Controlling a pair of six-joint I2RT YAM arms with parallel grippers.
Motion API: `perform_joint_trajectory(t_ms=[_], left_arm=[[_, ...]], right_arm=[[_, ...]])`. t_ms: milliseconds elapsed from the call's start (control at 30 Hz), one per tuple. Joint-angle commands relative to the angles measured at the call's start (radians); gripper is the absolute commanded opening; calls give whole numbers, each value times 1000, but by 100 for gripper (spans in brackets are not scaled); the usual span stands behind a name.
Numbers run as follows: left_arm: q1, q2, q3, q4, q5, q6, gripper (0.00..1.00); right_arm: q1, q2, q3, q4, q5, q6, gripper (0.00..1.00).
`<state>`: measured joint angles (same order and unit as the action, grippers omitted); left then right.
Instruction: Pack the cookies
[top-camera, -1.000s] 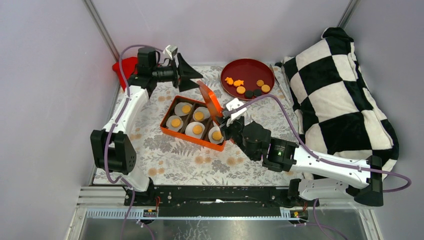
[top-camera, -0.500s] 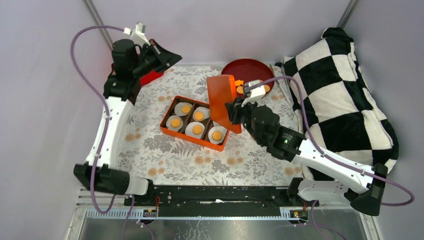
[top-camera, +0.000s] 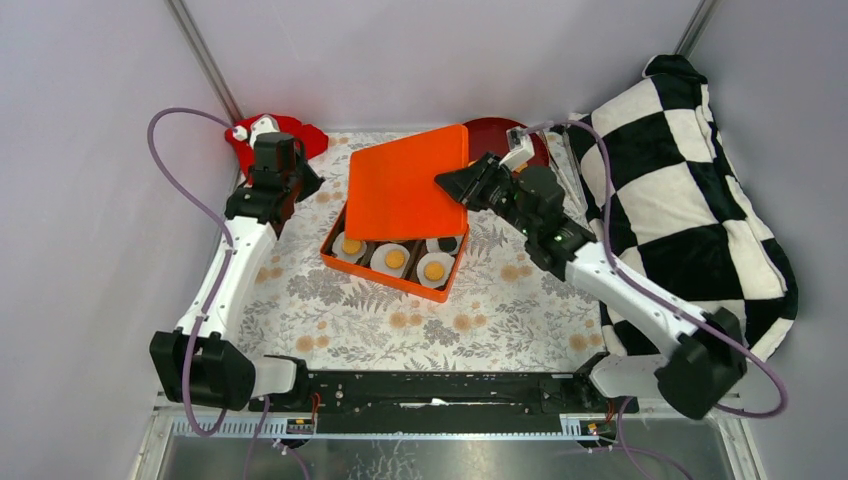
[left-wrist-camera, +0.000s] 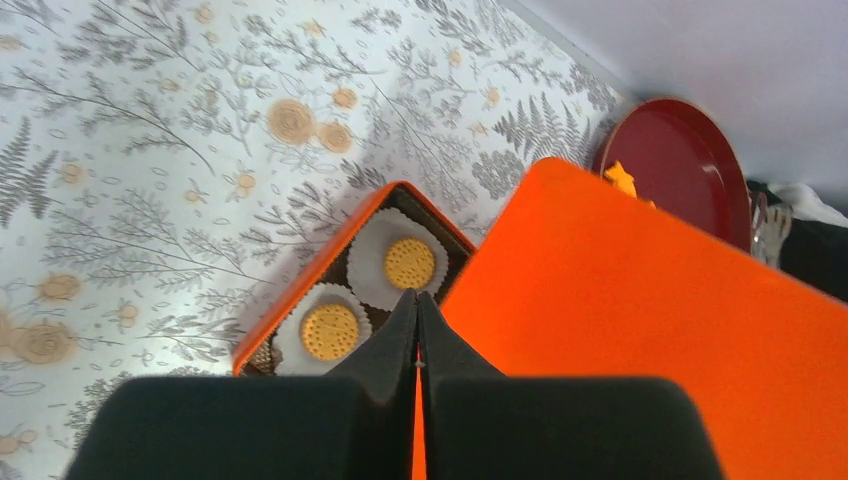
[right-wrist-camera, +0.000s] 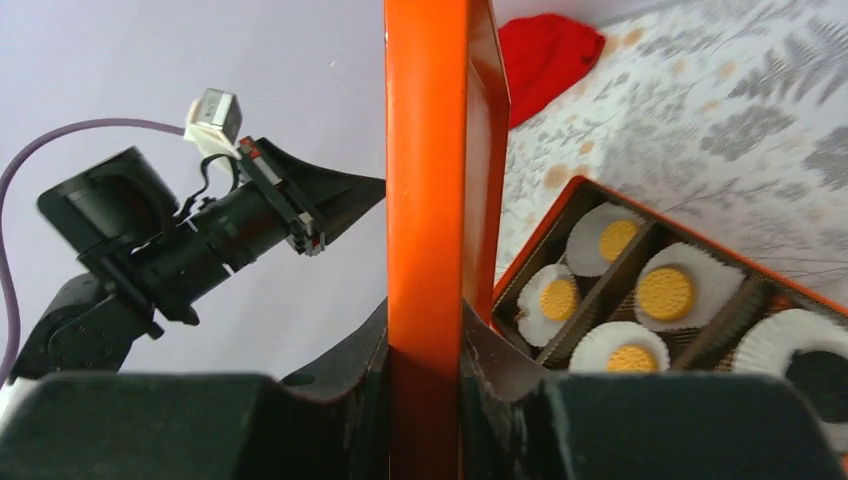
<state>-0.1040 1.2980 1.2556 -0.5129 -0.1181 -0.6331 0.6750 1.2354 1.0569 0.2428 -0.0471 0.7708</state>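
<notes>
At table centre, on the floral table cover (top-camera: 350, 320), sits the orange box (top-camera: 385, 280), its compartments lined with white paper cups (right-wrist-camera: 800, 335). The cookies (top-camera: 394, 258) lie 1 per cup. The top view shows 3 orange discs along the near row and part of 1 black disc behind the right-hand one. The right wrist view shows 4 orange discs and 1 black. The orange lid (top-camera: 405, 190) is above the far half of the box, tilted and hiding the rear row from the top camera. Whether it touches the box rim I cannot tell. The right gripper (right-wrist-camera: 425, 340) pinches the lid's right edge, 1 finger on each face, with the lid seen edge-on in its own camera. The left gripper (left-wrist-camera: 417, 297) is at the far left, near the red cloth (top-camera: 285, 128), with its fingers pressed together on nothing and aimed toward the box. The red plate (left-wrist-camera: 680, 170) lies beyond the lid, with an orange piece showing at its near rim. The checkered cushion (top-camera: 680, 190) fills the right side.
</notes>
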Motion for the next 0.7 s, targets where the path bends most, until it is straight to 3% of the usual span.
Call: perform_joint_trajectory(t_ms=[0, 267, 467, 567, 667], left_arm=[[4, -50, -10, 11, -165, 47, 0], [4, 12, -5, -33, -235, 8, 0], [4, 122, -14, -6, -268, -38, 0], [4, 201, 3, 47, -272, -34, 0], [4, 284, 46, 103, -251, -6, 0]], right_arm=[[-65, 123, -87, 398, -243, 289, 0], [-104, 428, -116, 768, -307, 463, 0], [-124, 494, -148, 947, -319, 529, 0], [-174, 398, -183, 910, -328, 488, 0], [-220, 224, -188, 671, -320, 347, 0]])
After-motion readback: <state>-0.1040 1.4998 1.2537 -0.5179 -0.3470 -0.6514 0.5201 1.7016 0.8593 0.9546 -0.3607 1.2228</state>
